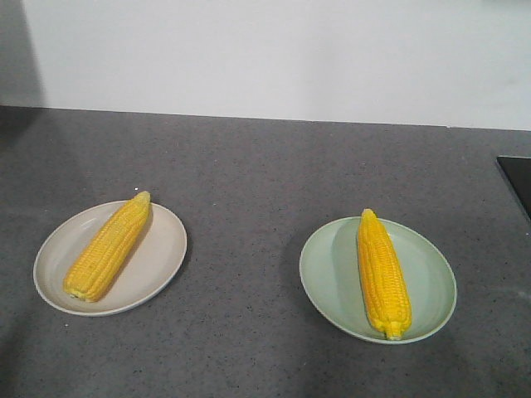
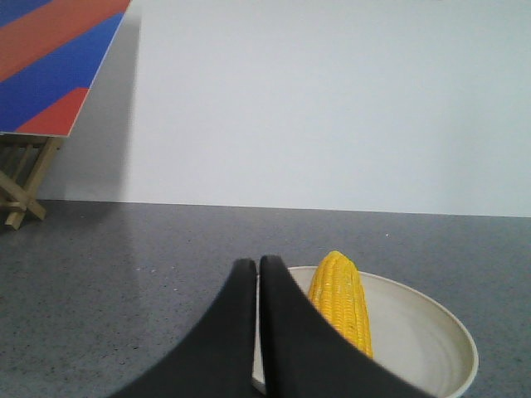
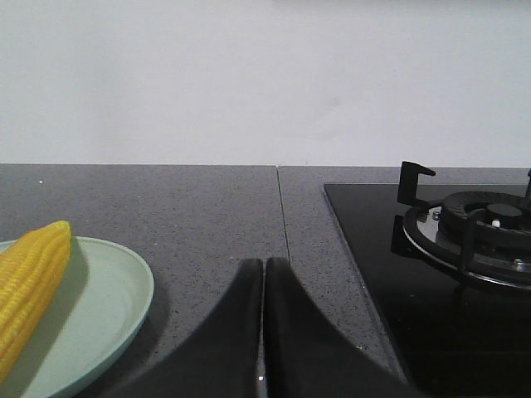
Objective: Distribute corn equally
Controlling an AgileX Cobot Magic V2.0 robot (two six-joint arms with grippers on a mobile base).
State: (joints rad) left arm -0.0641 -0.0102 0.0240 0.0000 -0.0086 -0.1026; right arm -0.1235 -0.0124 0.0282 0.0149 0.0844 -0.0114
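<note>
the front-facing exterior view looked down from above and in front at the grey counter (image 1: 249, 182), facing the white wall (image 1: 274, 58), far enough to take in both the beige plate (image 1: 162, 249) and the green plate (image 1: 328, 274) whole. the left wrist view sat low, near counter height, looking along the closed left gripper (image 2: 257, 269) toward the wall, close to the same beige plate (image 2: 431, 340) and its corn (image 2: 340, 303). the right wrist view sat equally low behind the closed right gripper (image 3: 263, 269), sharing the green plate (image 3: 116, 307) at its left edge and a stove burner (image 3: 473, 232) at right.
</note>
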